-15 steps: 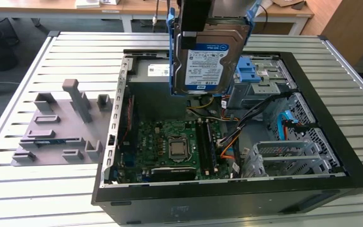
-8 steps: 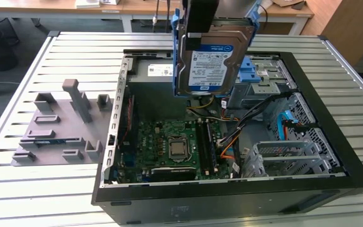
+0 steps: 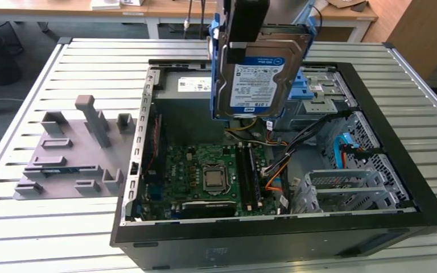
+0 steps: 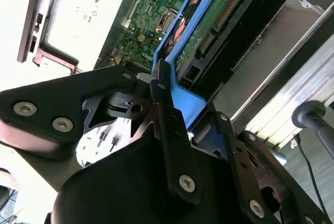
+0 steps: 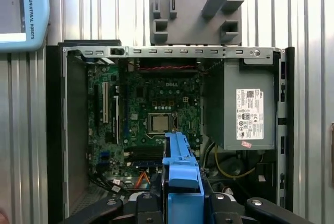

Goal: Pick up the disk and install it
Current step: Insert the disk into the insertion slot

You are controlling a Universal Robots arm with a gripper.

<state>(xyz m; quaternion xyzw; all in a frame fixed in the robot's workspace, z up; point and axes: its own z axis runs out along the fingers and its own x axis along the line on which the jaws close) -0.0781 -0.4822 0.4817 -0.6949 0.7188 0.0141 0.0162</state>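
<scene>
Disk (image 3: 260, 79) hangs upright with its label showing, pinched at its blue-railed top edge by the pincer (image 3: 238, 54). Below it lies the open computer case (image 3: 400, 187) with its motherboard (image 3: 203, 170). Beside the case, a grey fixture plate (image 3: 66, 159) rests on the slatted table (image 3: 89, 62).

A slatted metal table (image 3: 36, 74) is set on a grey floor (image 3: 30, 48). Wooden desks (image 3: 165, 8) are seen behind it, a wooden cabinet (image 3: 420, 28) at the exterior view's right.
</scene>
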